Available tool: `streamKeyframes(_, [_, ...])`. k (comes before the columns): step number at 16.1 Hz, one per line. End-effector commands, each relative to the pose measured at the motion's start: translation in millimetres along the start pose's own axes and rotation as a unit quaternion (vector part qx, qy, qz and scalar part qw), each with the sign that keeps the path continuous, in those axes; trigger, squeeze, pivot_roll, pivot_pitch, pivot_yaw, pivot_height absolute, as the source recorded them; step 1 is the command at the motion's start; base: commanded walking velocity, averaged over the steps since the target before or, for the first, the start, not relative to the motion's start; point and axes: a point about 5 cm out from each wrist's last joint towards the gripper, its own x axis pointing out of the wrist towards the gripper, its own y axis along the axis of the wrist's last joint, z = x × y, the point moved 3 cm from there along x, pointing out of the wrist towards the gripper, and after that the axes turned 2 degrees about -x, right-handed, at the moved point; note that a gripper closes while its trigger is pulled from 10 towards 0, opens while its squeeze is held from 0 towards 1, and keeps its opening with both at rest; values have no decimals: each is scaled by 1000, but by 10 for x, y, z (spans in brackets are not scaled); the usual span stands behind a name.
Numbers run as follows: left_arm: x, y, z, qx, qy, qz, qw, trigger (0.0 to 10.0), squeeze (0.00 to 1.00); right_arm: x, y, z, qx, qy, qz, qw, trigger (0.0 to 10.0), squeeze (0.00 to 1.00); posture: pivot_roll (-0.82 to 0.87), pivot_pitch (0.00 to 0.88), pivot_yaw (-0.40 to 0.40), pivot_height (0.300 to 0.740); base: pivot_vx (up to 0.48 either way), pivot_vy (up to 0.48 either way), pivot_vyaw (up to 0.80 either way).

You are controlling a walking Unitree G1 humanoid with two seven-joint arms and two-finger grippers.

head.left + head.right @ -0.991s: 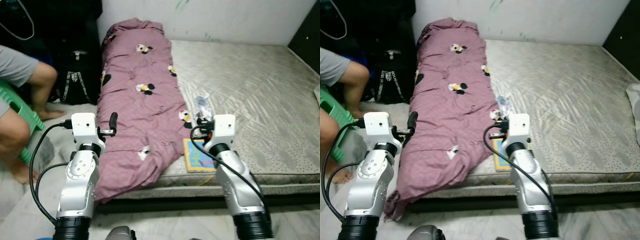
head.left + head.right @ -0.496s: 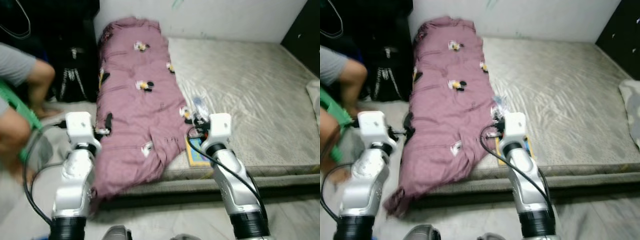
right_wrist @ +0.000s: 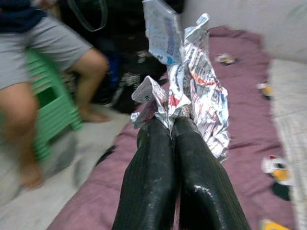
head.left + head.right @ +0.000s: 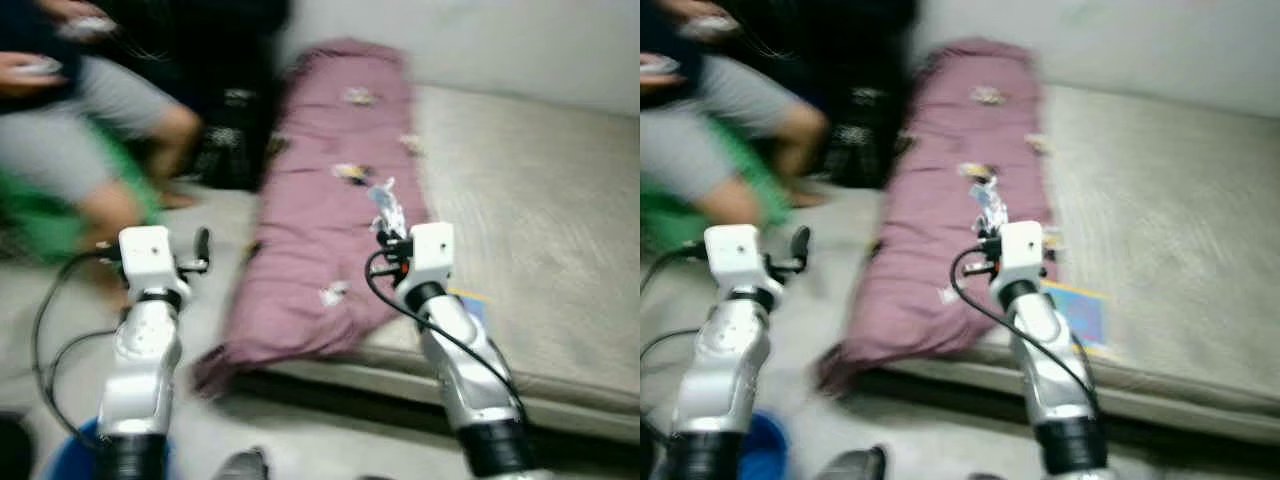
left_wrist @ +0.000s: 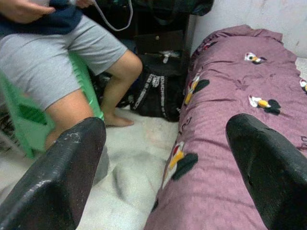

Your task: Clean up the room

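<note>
The right claw (image 3: 173, 125) is clamped on a crumpled wrapper (image 3: 192, 81), held high above the purple blanket (image 5: 240, 124), likely bound for disposal; the left claw (image 5: 168, 172) hangs apart, unladen, beside the bed (image 4: 540, 220)

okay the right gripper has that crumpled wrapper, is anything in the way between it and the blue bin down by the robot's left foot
The right gripper is shut on the crumpled wrapper, held over the purple blanket. Toward the blue bin, the left arm with its open left gripper stands raised in between. The floor there is blurred, but nothing else visible blocks it.
</note>
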Motion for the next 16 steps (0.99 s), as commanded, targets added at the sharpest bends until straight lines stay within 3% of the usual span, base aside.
streamKeyframes(1, [0, 37, 48, 5, -19, 9, 1000, 10000, 0, -6, 35, 20, -1, -2, 6, 1000, 10000, 0, 7, 0, -62, 740, 0, 0, 800])
streamKeyframes(5, [-25, 15, 53, -7, -23, 9, 1000, 10000, 0, -10, 38, 11, 2, 1, 8, 1000, 10000, 0, 7, 0, -62, 740, 0, 0, 800])
streamKeyframes(10, [-91, -41, -43, 31, -5, 5, 1000, 10000, 0, -37, 36, 47, 6, -4, 12, 1000, 10000, 0, 2, 0, -58, 740, 0, 0, 800])
streamKeyframes(12, [-133, -70, -132, 33, 11, 1, 999, 10000, 0, -44, 27, 64, 7, -6, 11, 1000, 10000, 0, 14, 0, -63, 740, 0, 0, 800])
streamKeyframes(16, [-209, -109, -170, 32, 18, -4, 999, 10000, 0, -27, -8, 35, 14, -5, 7, 1000, 10000, 0, 37, 0, -69, 740, 0, 0, 800])
